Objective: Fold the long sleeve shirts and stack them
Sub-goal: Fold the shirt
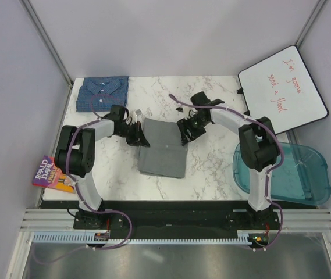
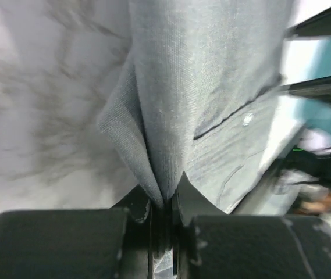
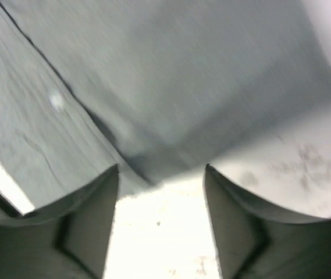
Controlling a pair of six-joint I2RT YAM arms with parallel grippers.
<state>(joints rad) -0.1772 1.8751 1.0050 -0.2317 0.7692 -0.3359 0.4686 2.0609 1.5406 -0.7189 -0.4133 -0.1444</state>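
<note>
The plain grey shirt (image 1: 163,149) lies folded into a rectangle at the middle of the marble table. My left gripper (image 1: 141,139) is at its left edge, shut on a pinched fold of the grey shirt (image 2: 171,116). My right gripper (image 1: 185,137) is at the shirt's upper right edge, open, with the grey cloth (image 3: 171,87) just ahead of its fingertips and bare table between them. The blue checked shirt (image 1: 102,92) lies folded at the table's far left corner.
A colourful paperback book (image 1: 52,174) lies at the table's left edge. A teal plastic bin (image 1: 281,173) stands off the right side. A whiteboard (image 1: 283,88) leans at the back right.
</note>
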